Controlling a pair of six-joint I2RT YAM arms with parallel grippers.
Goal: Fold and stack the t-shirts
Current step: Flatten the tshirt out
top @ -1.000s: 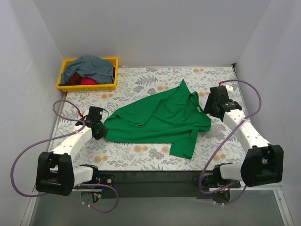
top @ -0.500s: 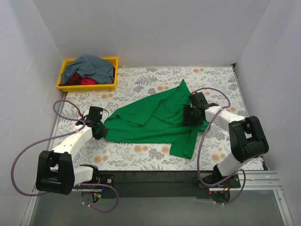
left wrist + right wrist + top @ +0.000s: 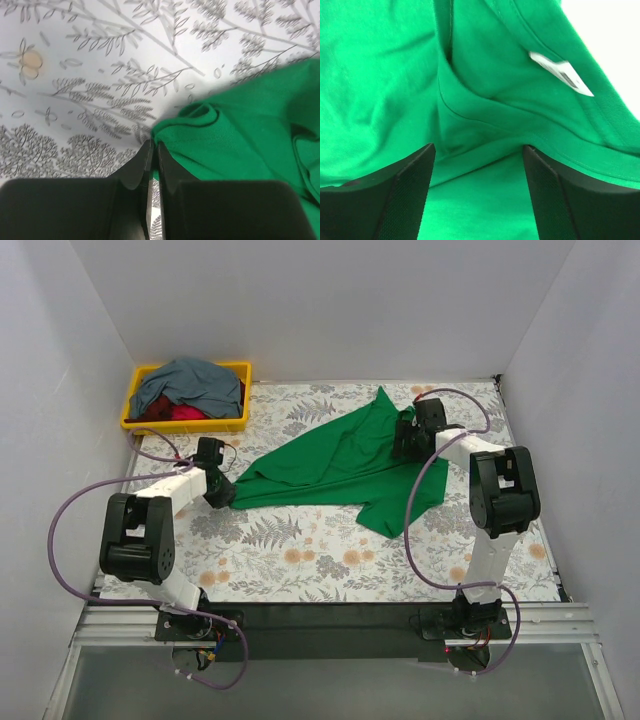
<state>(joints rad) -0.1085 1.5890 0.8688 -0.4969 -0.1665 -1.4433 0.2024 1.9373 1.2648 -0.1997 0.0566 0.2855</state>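
We are at the very start of the job, as far as we can judge: nothing is folded and no stack exists. The green shirt (image 3: 330, 465) lies spread but rumpled on the bench (image 3: 300, 560), to the right of the bin (image 3: 180, 425) and a little nearer the arms' bases. It runs slantwise, and a flap is doubled over its middle. The other shirts sit in the bin. The grey shirt (image 3: 190, 380) is heaped on top, and a dark red and a bright red shirt (image 3: 185, 412) show only as slivers beneath it.

The left gripper (image 3: 152, 146) sits at the green shirt's end nearest the bin, its fingers pressed together. The wrist view shows the hem bunched right at their tips, so we take it as pinched on that edge. The right gripper (image 3: 477, 150) is at the end farthest from the bin, over the collar (image 3: 600, 107) with its white label (image 3: 560, 75). Its fingers stand wide apart with cloth lying between them, gripping nothing.

Nearly everything is left to do. We judge the green shirt needs flattening first, then folding. The grey and red ones must then come out of the bin, be folded and be laid on top.
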